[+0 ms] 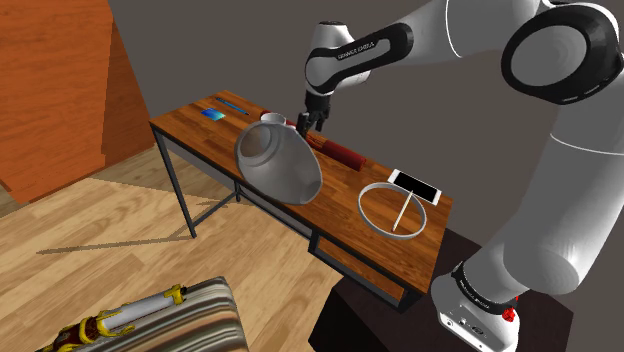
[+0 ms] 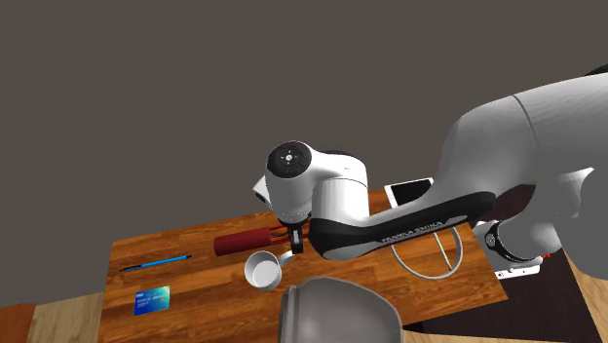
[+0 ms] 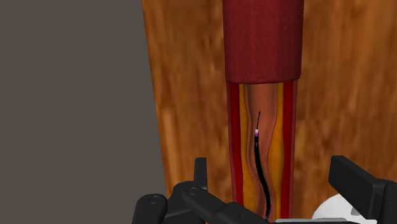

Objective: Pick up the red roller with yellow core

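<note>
The red roller [image 1: 338, 153] lies on the wooden table [image 1: 200, 135], a dark red cylinder with a narrower handle end showing yellow inside. My gripper [image 1: 304, 126] hangs over that handle end, beside a small white cup [image 1: 272, 119]. In the wrist view the fingers [image 3: 200, 177] stand apart on either side of the handle [image 3: 264, 146] without touching it, and the dark red cylinder [image 3: 262, 38] stretches away beyond them. From the second exterior view the roller [image 2: 242, 241] runs to the left of the gripper [image 2: 290, 239]. The gripper is open.
A big grey bowl [image 1: 278, 165] lies tipped on the table's front edge, close to the roller. A white ring-shaped dish [image 1: 393, 210] and a phone [image 1: 414, 186] sit nearer the stand. A blue card [image 1: 212, 114] and a pen [image 1: 232, 105] lie at the far end.
</note>
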Available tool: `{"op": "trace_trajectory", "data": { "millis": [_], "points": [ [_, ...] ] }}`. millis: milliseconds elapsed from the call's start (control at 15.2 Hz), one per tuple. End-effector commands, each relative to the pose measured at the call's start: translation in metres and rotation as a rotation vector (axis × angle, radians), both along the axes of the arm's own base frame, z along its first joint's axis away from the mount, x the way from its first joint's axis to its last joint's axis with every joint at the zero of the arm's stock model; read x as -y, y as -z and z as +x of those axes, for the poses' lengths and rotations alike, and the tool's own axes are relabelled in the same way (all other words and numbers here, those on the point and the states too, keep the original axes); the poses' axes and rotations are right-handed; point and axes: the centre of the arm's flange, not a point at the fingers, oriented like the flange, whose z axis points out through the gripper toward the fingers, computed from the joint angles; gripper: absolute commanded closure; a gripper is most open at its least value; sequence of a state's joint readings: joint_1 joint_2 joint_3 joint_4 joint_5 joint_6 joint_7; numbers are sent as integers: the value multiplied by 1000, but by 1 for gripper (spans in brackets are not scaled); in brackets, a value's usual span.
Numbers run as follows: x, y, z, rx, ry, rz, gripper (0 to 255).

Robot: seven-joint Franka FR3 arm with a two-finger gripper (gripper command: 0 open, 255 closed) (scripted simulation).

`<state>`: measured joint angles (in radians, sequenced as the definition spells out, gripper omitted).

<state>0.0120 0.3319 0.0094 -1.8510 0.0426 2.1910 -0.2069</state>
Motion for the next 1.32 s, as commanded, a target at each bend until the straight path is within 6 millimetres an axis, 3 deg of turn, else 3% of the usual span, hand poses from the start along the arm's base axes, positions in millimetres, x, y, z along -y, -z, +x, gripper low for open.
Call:
{"op": "trace_trajectory", "data": {
  "millis": [0, 198, 264, 858, 1254],
  "points": [
    [0, 12, 0, -1, 0, 0, 0],
    [0, 20, 0, -1, 0, 0, 0],
    [1, 23, -2, -1, 0, 0, 255],
    [0, 20, 0, -1, 0, 0, 255],
    [0, -12, 0, -1, 0, 0, 255]
  ]
}}
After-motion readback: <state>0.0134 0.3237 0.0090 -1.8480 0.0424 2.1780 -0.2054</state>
